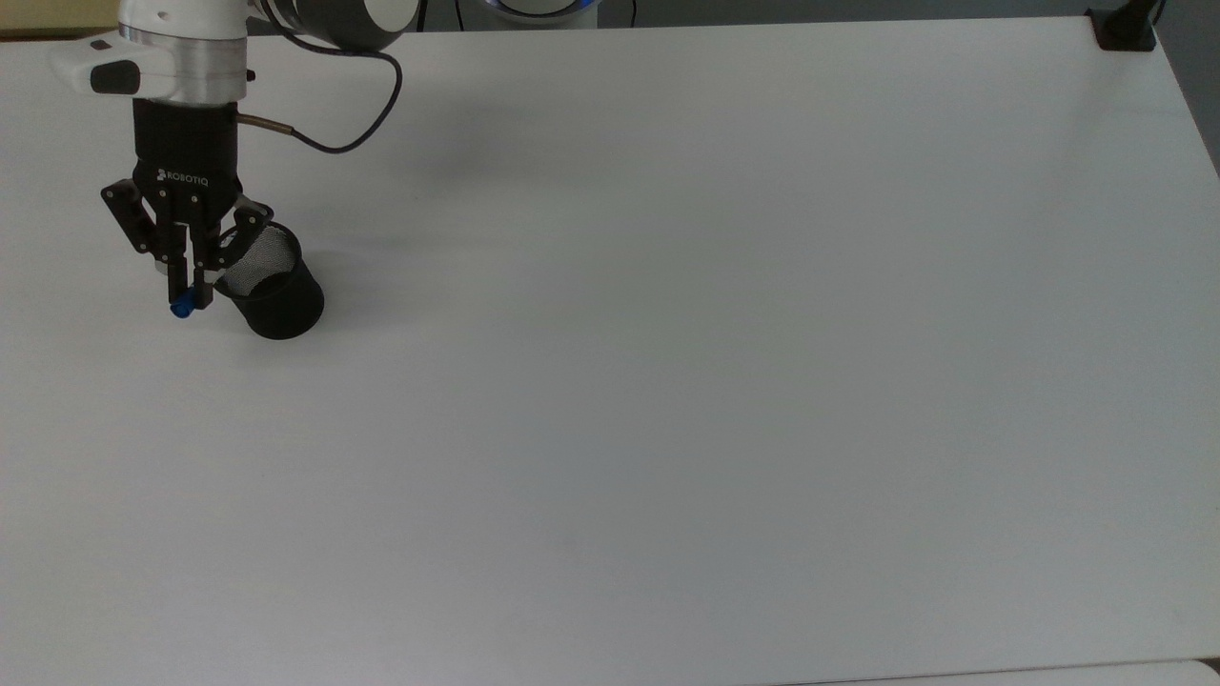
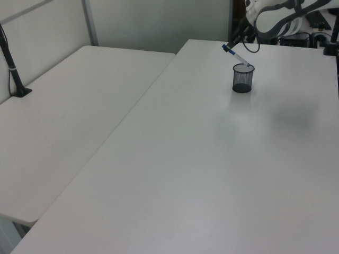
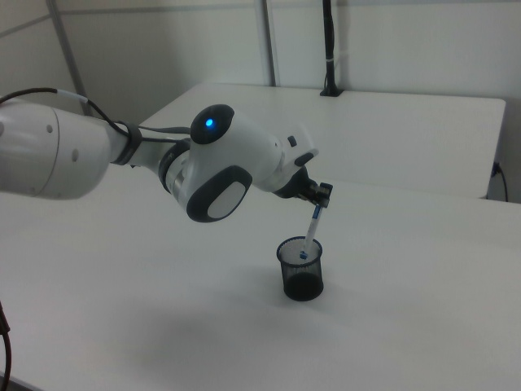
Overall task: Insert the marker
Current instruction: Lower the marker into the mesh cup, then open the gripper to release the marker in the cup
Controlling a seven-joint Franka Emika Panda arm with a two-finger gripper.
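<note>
1. Top view: gripper points down just at the top view's left of the black mesh cup, partly overlapping its rim. Fingers pinch the marker — what shows of it here is a blue end below the fingertips.
2. Left view: marker is tilted, blue cap end up at the gripper, lower end at the cup mouth. Whether the tip is inside the rim is hard to tell here.
3. Right view: marker slants down from the gripper into the cup; blue tip looks just inside the rim.
4. Handling, my read: light, stiff, smooth plastic barrel — apt to swivel in a two-finger pinch. The hold is near the cap end; mid-barrel would steady it. The cup is light mesh, so a side nudge on the rim may tip it.
</note>
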